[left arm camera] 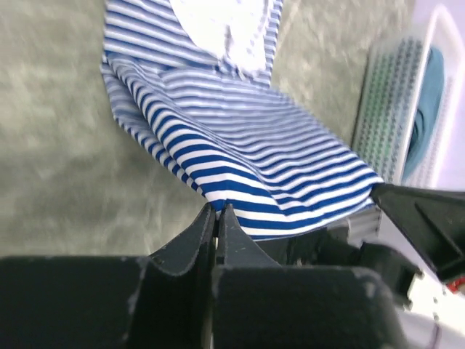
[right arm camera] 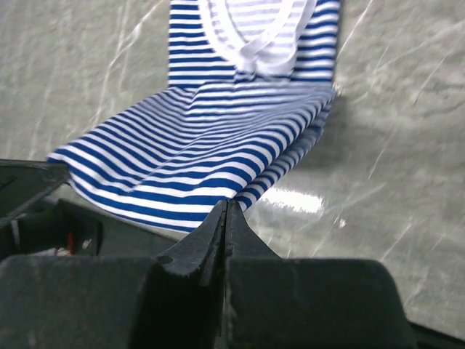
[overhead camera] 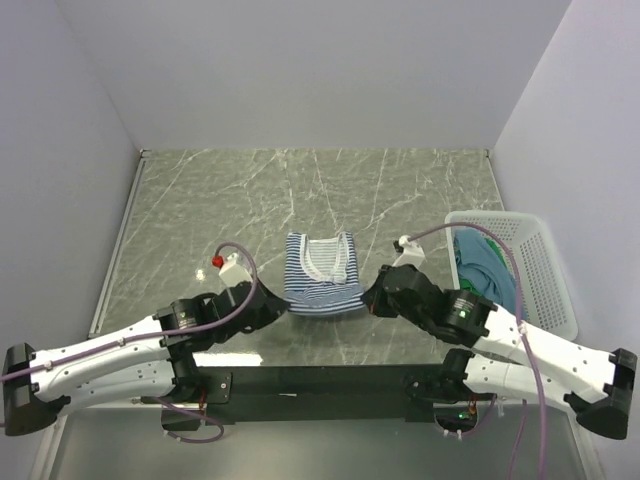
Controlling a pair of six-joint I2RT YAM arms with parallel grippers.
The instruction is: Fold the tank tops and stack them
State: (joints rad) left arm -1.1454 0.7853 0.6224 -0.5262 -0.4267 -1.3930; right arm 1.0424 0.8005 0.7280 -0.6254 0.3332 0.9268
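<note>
My left pincer (left arm camera: 216, 215) and right pincer (right arm camera: 226, 211) each stand clenched on a near hem corner of the striped tank top (overhead camera: 322, 270), mid-desk (overhead camera: 200, 200). I'd carry both corners far together, level, landing square below the white neckline (overhead camera: 328, 258).

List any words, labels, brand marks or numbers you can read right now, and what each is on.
There is no readable text in any view. The striped tank top, white basket and table show no print, label or number.
</note>
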